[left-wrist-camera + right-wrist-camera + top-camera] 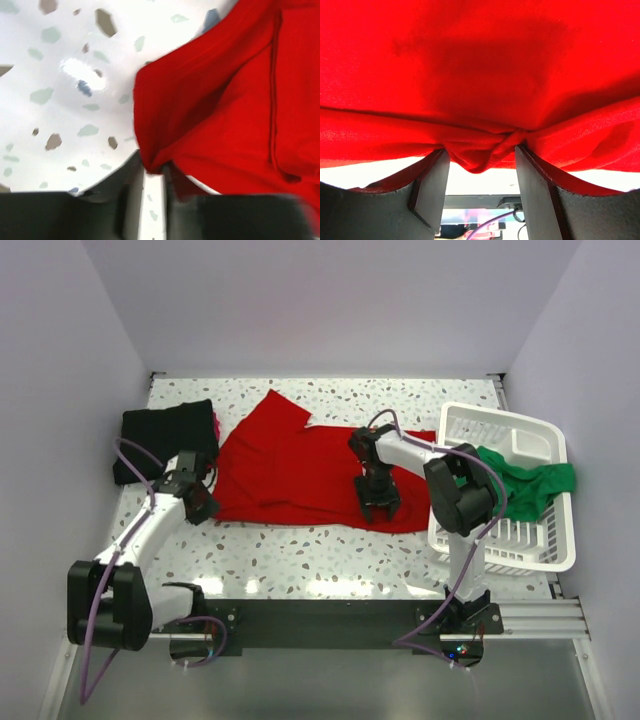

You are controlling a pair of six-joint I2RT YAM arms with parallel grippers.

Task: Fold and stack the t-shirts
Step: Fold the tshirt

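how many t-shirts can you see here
3: the red t-shirt spread mid-table, the black t-shirt folded at the far left, the green t-shirt draped in the white basket. Another may hide under the black one.

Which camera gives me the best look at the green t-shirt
The top external view. There the green t-shirt lies bunched in the white basket, spilling over its right rim. The left wrist and right wrist views show none of it; they show only the red t-shirt close up.

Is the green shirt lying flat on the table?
No, the green t-shirt is hanging over the white basket.
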